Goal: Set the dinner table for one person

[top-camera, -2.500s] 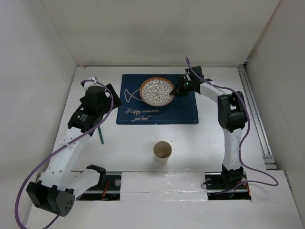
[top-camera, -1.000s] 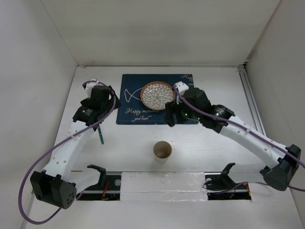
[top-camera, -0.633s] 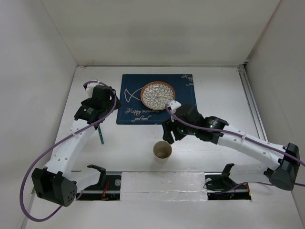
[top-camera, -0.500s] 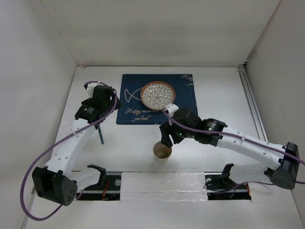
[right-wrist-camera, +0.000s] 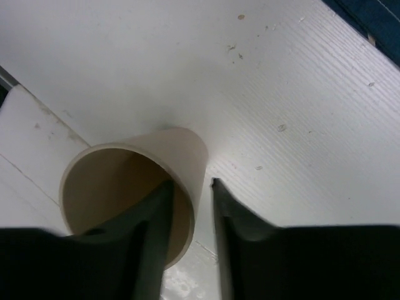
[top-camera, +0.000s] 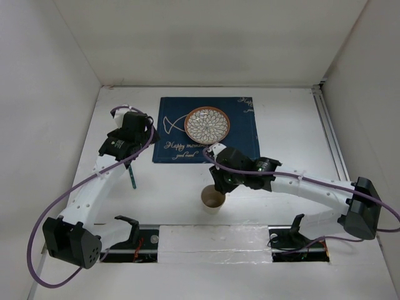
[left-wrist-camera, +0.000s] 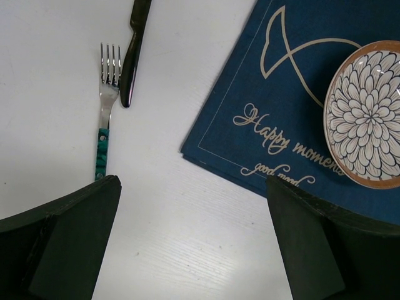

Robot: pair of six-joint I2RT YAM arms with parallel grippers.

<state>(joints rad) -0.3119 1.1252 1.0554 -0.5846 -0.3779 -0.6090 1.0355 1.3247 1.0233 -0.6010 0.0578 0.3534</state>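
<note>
Swinging from plate (top-camera: 207,124) to near edge, your right gripper (right-wrist-camera: 194,190) straddles the cup (right-wrist-camera: 134,187) rim, pinch unclear; cup placement comes next. Left gripper (left-wrist-camera: 194,187) hangs spread, empty.

I work in a robotics lab cell. Plain white walls (top-camera: 187,37) box in my matte white dinner table (top-camera: 287,119) on three sides. My left arm (top-camera: 87,194) and right arm (top-camera: 325,190) are bolted to a taped rail (top-camera: 212,239) at its near edge, and purple cables (top-camera: 300,177) trail along them.
</note>
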